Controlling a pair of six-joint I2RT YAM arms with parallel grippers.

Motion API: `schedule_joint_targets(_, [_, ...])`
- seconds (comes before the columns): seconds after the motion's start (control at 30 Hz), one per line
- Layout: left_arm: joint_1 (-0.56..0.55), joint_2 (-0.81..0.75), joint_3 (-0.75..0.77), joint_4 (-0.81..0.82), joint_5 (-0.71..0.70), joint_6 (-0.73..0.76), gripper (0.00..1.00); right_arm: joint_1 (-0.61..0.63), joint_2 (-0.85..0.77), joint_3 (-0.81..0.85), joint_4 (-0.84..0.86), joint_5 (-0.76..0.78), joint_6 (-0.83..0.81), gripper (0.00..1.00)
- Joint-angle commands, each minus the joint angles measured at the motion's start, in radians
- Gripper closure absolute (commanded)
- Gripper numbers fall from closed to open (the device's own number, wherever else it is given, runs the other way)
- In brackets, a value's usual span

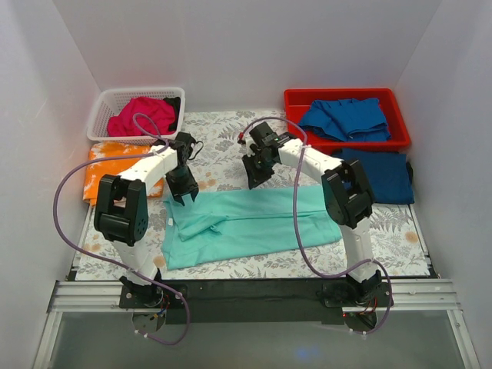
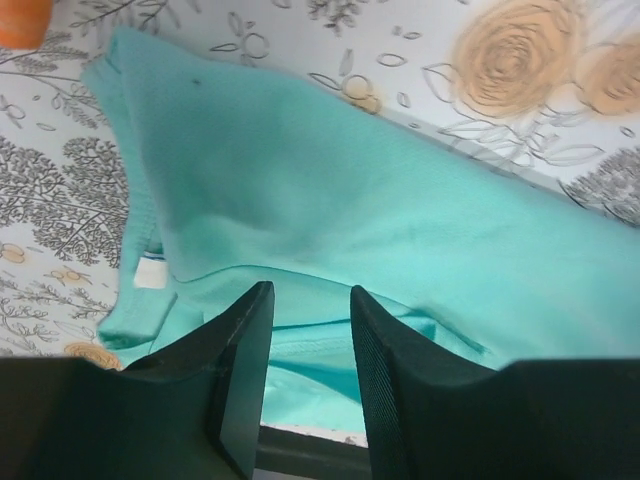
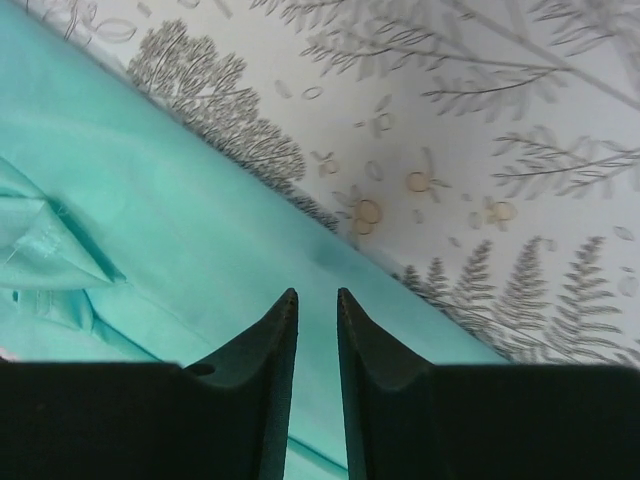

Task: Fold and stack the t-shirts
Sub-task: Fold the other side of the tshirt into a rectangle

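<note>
A mint-teal t-shirt (image 1: pixel 246 227) lies folded lengthwise across the fern-printed sheet (image 1: pixel 223 146). My left gripper (image 1: pixel 183 198) hovers over its upper left corner, jaws open and empty; the teal cloth (image 2: pixel 330 190) lies below them in the left wrist view (image 2: pixel 310 295). My right gripper (image 1: pixel 254 183) hangs over the shirt's far edge, jaws a little apart with nothing between them (image 3: pixel 317 293), teal cloth (image 3: pixel 150 230) underneath. A magenta-pink shirt (image 1: pixel 142 115) sits in a basket. An orange shirt (image 1: pixel 108 161) lies at the left. Royal blue shirts lie in a red bin (image 1: pixel 346 117) and folded at the right (image 1: pixel 384 175).
A white basket (image 1: pixel 104 104) stands at the back left and a red bin (image 1: pixel 338 94) at the back right. White walls close in both sides and the back. A black rail (image 1: pixel 246 296) runs along the near edge by the arm bases.
</note>
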Motion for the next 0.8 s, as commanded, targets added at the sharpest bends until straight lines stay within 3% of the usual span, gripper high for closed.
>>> schedule_joint_targets(0.0, [-0.002,-0.057,0.039,0.002,0.152,0.067,0.66,0.035,0.013,0.038,-0.05,-0.065,-0.025,0.72])
schedule_joint_targets(0.43, [-0.097,-0.006,-0.027,0.071,0.295,0.149,0.7,0.016,-0.067,-0.09,-0.045,0.101,0.027,0.73])
schedule_joint_targets(0.77, [-0.118,-0.045,-0.116,0.076,0.346,0.16,0.71,-0.082,-0.107,-0.127,-0.048,0.125,0.033,0.74])
